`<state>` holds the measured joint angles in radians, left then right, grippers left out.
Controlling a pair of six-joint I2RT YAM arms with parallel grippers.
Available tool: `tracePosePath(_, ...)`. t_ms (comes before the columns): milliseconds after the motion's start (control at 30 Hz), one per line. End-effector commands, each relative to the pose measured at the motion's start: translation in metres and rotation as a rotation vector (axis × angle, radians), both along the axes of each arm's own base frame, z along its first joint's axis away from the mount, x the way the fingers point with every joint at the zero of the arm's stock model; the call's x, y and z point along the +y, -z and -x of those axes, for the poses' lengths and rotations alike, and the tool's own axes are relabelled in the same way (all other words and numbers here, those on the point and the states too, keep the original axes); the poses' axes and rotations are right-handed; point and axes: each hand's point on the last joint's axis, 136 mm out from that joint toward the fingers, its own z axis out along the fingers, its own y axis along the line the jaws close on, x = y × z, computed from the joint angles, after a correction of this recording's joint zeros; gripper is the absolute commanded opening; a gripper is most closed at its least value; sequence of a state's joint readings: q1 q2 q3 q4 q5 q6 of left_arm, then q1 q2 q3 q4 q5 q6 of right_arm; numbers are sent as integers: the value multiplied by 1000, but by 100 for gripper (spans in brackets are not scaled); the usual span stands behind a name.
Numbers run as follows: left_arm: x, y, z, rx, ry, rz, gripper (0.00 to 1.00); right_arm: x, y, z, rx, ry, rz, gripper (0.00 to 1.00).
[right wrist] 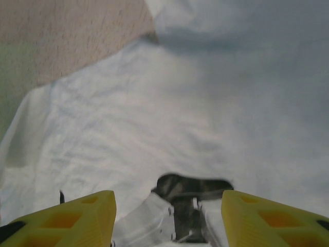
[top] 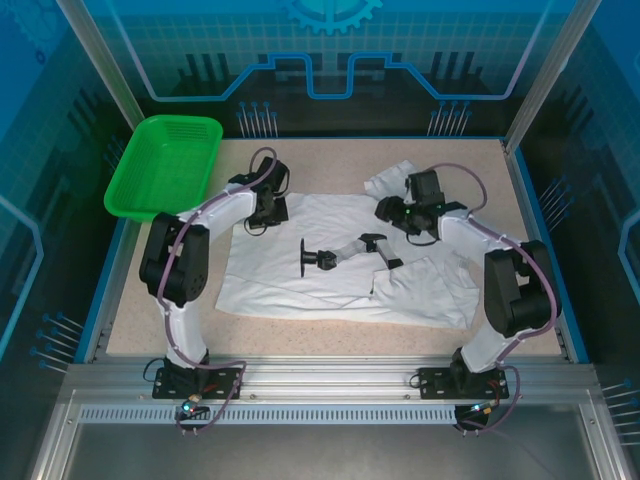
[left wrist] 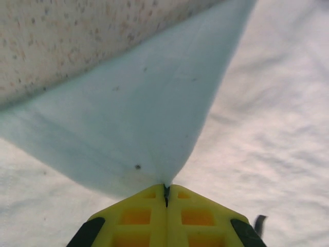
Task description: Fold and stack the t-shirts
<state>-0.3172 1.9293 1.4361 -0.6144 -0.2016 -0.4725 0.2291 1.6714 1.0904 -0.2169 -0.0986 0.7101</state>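
A white t-shirt [top: 300, 280] lies spread across the middle of the table, its black print [top: 345, 255] facing up. My left gripper [top: 262, 212] sits at the shirt's far left corner. In the left wrist view its yellow fingers [left wrist: 136, 216] are shut on a pinch of the t-shirt [left wrist: 133, 113], which rises to them like a tent. My right gripper [top: 388, 213] hovers over the shirt's far right part. In the right wrist view it stands open [right wrist: 168, 206] above the t-shirt [right wrist: 154, 118], with the print [right wrist: 190, 185] showing between its fingers. More white cloth [top: 395, 178] is bunched behind it.
A green mesh basket [top: 165, 165] stands at the far left corner, partly over the table's edge. Bare speckled tabletop [top: 330, 160] runs along the back, with more along the front [top: 320, 335]. A blue rim borders the table.
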Motion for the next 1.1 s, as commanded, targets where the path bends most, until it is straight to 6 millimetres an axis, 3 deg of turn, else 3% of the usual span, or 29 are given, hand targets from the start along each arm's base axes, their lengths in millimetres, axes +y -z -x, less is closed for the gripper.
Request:
tracePosePath(0,-11,-19,-10,-92,-6,73,0,-39,-8,-28,34,91,88,57)
tracePosePath(200,-17,-33,-12,-144,0,122,0,-87,-6,-94,73,140,182,51)
tracePosePath(367,-14,-35,-6,-195,-25,146,0,-102,17,-148,128,80,301,42)
tracePosePath(400,-15,-35,-5,-203,-27,153,0,-103,30,-156,142,62,324,42)
tracePosePath(567,-15,-36,-3,-216,-32,158,0,-111,39,-199,88,10,417,43)
tracePosePath(767,-17,-31,-3,-213,-28,164,0,-110,51,-226,11,-31,386,50)
tracePosePath(1067,-19,-29,-2,-216,-25,174,0,-95,66,-239,-28,-76,358,49)
